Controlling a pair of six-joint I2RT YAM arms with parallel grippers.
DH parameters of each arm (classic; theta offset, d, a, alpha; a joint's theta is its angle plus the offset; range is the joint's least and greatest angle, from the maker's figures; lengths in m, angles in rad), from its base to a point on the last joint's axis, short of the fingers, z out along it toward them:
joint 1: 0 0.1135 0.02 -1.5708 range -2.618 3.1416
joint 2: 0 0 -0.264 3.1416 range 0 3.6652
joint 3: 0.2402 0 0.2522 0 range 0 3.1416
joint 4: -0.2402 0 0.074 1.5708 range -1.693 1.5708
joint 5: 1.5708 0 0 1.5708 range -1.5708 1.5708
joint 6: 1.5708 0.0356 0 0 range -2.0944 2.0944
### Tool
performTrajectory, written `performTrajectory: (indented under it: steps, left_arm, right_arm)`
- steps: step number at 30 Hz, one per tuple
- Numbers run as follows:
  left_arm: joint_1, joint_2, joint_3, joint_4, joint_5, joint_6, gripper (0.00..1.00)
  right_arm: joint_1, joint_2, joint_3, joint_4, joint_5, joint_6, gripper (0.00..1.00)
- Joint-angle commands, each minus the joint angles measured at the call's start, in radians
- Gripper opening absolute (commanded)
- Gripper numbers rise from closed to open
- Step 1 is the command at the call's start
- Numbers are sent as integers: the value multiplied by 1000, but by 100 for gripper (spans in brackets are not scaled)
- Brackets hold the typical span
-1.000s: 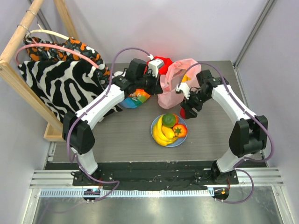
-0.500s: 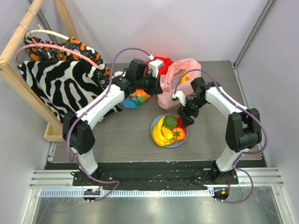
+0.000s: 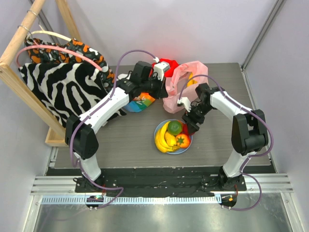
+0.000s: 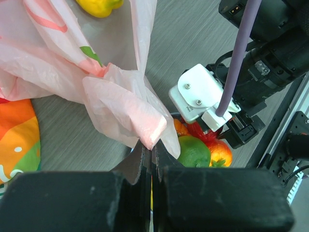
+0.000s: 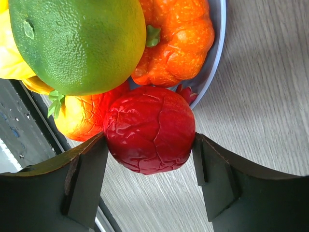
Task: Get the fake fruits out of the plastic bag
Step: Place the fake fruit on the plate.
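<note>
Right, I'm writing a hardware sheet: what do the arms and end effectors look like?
The left arm and right arm have white links, bulky black joints and a looping purple cable each. The left end effector and right end effector have flat dark fingers; a white two-screw block sits on the right one.

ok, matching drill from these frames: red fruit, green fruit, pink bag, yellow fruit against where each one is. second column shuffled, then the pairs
1. red fruit
2. green fruit
3. plastic bag
4. yellow fruit

A. pinched in the shut jaws of the left gripper
B. among the bag's folds, away from the plate
C. between the jaws of the right gripper, by the plate's rim
D. piled on the plate

Pairs: 1-C, 2-D, 3-A, 4-B
</note>
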Motion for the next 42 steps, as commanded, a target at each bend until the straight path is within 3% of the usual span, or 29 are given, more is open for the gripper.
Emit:
performTrajectory:
  steps: [1, 5, 7, 8, 9, 16, 32, 39, 42]
  left_arm:
    - [-3, 8, 32, 16, 10, 0, 0]
    - [-3, 18, 46, 16, 10, 0, 0]
    - [-3, 24, 51, 16, 12, 0, 0]
    - [-3, 24, 52, 18, 13, -2, 0]
    - [-3, 27, 52, 18, 15, -3, 0]
    - [-3, 27, 60, 19, 22, -5, 0]
    - [-3, 5, 42, 19, 22, -3, 0]
    - [-3, 2, 42, 21, 21, -2, 0]
    - [-3, 4, 37, 19, 22, -2, 0]
  right_arm:
    - [24, -13, -33, 10, -12, 7, 75]
    - [32, -30, -53, 20, -6, 12, 76]
    - [35, -39, -56, 17, -6, 16, 83]
    - [35, -44, -56, 14, -6, 18, 99]
    - [33, -53, -56, 14, -6, 19, 100]
    - [35, -133, -53, 8, 13, 36, 100]
    - [32, -136, -15, -85, 3, -3, 100]
    - [33, -99, -15, -55, -1, 15, 93]
    - [36, -84, -24, -23, 14, 35, 85]
